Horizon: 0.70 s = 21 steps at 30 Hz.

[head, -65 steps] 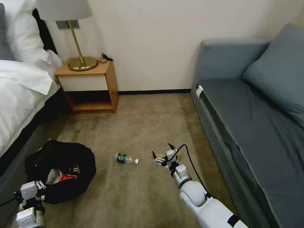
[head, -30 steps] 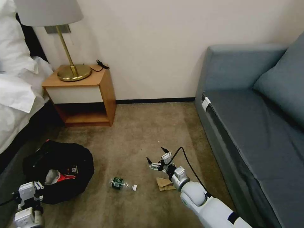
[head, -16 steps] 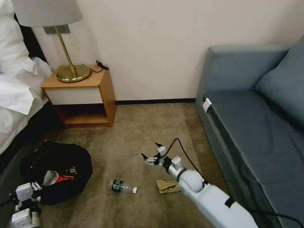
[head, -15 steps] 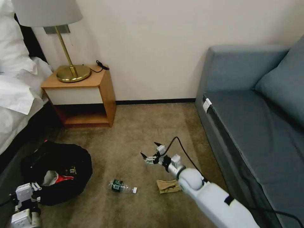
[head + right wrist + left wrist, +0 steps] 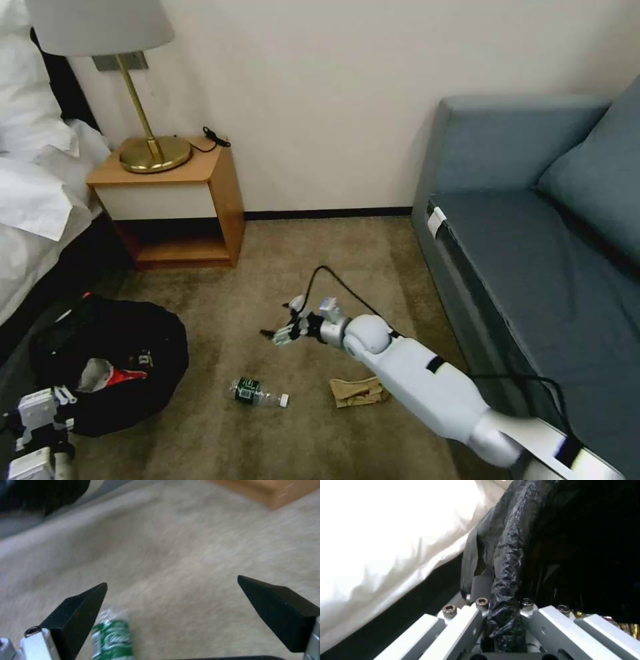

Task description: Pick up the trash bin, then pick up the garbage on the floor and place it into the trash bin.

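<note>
Head view showing the right hand reaching out low over the carpet, fingers spread wide with nothing between them, hovering just beyond the small clear bottle with the green label. Lying flat on the floor, that bottle, with a crumpled tan paper wrapper just beside it toward the sofa. Held up off the floor at the robot's left, near the bed, the black bin, already holding a red-and-white wrapper inside its bag. Left wrist view showing the left hand pinching a bunched fold of the black bag at the bin's rim. Judging from this: bin taken hold of, at least one piece already dropped in, bottle and tan wrapper still waiting to be gathered. Right wrist view showing the bottle close to one dark fingertip, not yet between the two.
</note>
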Motion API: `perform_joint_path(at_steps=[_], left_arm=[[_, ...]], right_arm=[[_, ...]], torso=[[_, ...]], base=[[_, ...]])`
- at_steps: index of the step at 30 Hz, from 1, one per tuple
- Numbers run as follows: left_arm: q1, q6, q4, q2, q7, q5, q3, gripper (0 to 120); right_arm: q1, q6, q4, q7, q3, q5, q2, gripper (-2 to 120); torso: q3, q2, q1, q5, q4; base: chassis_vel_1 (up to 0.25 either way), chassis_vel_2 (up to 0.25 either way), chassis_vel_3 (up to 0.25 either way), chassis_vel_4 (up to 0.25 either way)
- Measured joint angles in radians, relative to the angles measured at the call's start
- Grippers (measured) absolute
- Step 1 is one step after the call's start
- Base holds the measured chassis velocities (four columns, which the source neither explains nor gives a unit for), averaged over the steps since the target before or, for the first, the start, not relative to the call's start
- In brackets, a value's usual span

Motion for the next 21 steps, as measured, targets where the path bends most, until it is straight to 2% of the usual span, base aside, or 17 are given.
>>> perform_joint_path(at_steps=[7,11,16,21], left_arm=[[-0.011,0.072,-0.043,-0.022,-0.005,0.01,0.006,2],[-0.013,0.122,-0.079,-0.051,-0.005,0.02,0.023,2],[-0.019,0.152,-0.103,-0.072,-0.007,0.023,0.026,2],[-0.006,0.148,-0.113,-0.083,-0.009,0.024,0.025,2]], right_arm=[[0.041,-0.004,-0.062,-0.008,-0.132,0.014,0.036,100],[0.059,0.014,-0.176,-0.021,-0.201,-0.001,0.09,100],[0.056,0.045,-0.274,-0.037,-0.222,-0.04,0.127,100],[0.051,0.063,-0.331,-0.04,-0.222,-0.069,0.158,100]], torso=[[0.0,0.0,0.0,-0.0002,-0.0001],[0.0,0.0,0.0,-0.0001,-0.0001],[0.0,0.0,0.0,-0.0001,-0.0002],[0.0,0.0,0.0,-0.0001,-0.0003]], base=[[0.0,0.0,0.0,0.0],[0.0,0.0,0.0,0.0],[0.0,0.0,0.0,0.0],[0.0,0.0,0.0,0.0]])
